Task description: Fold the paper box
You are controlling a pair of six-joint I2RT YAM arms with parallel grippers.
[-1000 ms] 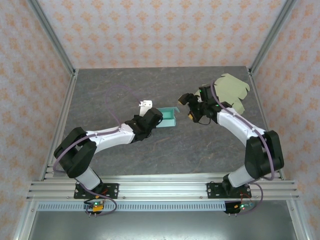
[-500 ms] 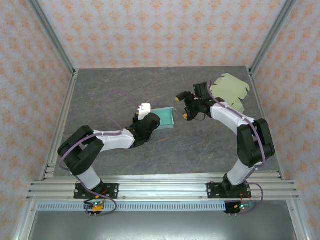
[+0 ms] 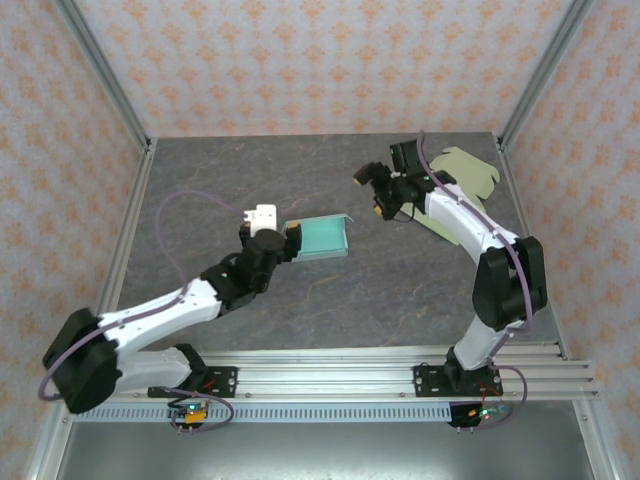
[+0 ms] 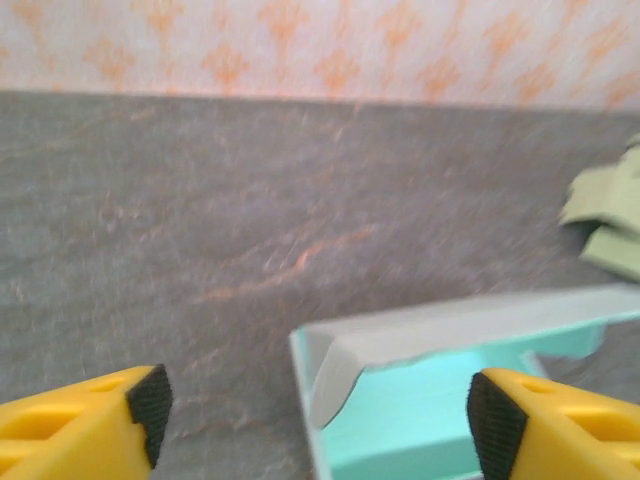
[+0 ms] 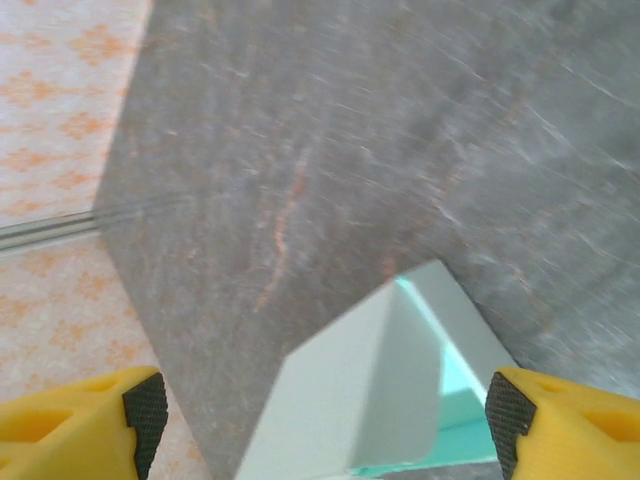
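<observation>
The teal paper box [image 3: 322, 238] lies on the dark table just left of centre, open side up, with one pale flap curling over its rim. My left gripper [image 3: 288, 243] is open at the box's left end. In the left wrist view the box [image 4: 450, 365] has its corner between the spread yellow fingers [image 4: 85, 420] of the gripper [image 4: 320, 412], touching neither pad. My right gripper [image 3: 371, 194] hangs open above and to the right of the box, apart from it. From its wrist camera the box [image 5: 390, 390] shows below the open gripper [image 5: 327, 412].
A flat pale green cut-out sheet [image 3: 465, 180] lies at the back right corner, partly under the right arm, and shows in the left wrist view as the sheet [image 4: 605, 215]. Metal frame posts and patterned walls bound the table [image 3: 200, 190].
My left gripper has opened and let go of the box, and its arm has drawn back to the left. The right gripper has moved slightly toward the back.
</observation>
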